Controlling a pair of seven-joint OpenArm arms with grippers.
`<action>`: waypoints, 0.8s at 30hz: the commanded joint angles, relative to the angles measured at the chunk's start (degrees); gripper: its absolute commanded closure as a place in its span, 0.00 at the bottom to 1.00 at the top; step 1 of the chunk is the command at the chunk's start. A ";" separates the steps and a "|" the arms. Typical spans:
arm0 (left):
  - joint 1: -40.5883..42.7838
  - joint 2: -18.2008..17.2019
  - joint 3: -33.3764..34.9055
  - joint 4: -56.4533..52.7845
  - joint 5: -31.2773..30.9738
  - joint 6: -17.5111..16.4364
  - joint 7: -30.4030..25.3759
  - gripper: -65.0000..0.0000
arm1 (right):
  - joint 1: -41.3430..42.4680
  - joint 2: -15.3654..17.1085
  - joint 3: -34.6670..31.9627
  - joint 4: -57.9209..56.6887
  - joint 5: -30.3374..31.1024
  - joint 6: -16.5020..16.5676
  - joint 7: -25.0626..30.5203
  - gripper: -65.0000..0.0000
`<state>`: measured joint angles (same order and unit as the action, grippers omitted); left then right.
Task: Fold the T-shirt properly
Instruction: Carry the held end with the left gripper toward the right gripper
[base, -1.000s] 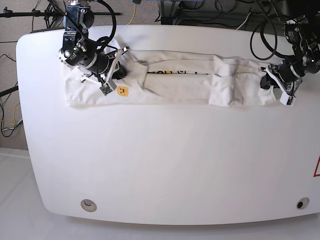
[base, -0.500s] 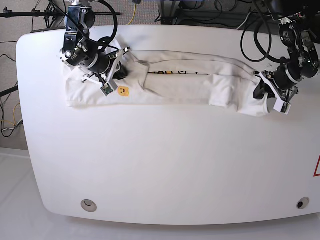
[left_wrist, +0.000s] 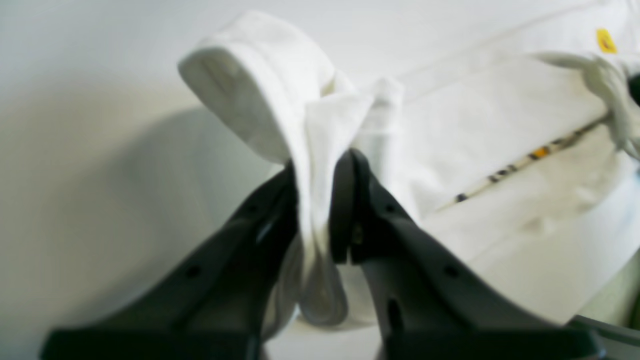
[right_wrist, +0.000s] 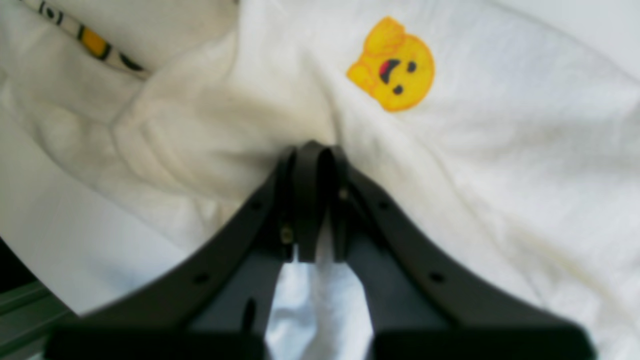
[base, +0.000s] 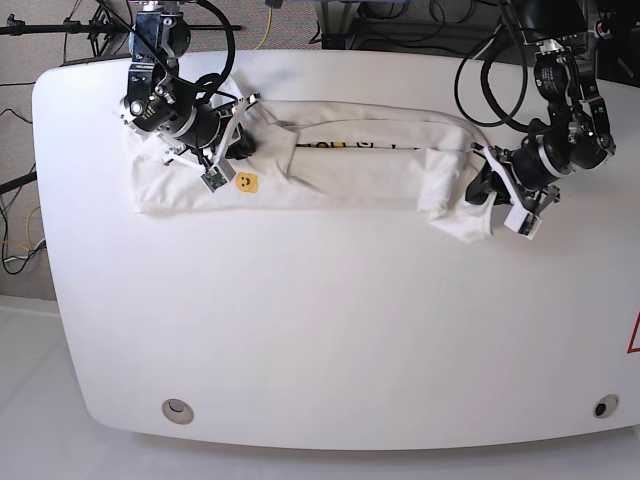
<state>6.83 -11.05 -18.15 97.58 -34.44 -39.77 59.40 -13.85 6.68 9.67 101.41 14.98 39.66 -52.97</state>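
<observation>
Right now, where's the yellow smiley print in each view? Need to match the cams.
Base: yellow smiley left of centre, on the T-shirt, just below the right claw.
Right wrist: smiley upper centre-right, just past the shut claw tips.
Left wrist: smiley a small yellow patch at top right, far end of the shirt.
Shared landmark: the strip of print showing in the fold.
</observation>
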 joint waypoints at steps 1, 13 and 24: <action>-0.89 0.76 1.83 3.19 -1.20 -0.23 -0.88 0.99 | 0.26 0.28 0.16 0.86 0.25 0.34 0.32 0.95; -1.11 5.60 6.66 8.07 -1.81 -0.23 -0.29 0.99 | 0.14 0.21 0.12 0.75 -0.05 0.34 0.12 0.95; -1.64 10.25 8.38 7.79 -2.36 -0.23 -0.56 0.99 | 0.14 -0.02 -0.06 0.64 -0.15 0.34 0.10 0.96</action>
<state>6.00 -1.26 -10.33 104.51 -34.83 -39.75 60.42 -13.89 6.46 9.67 101.41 14.74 39.66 -53.01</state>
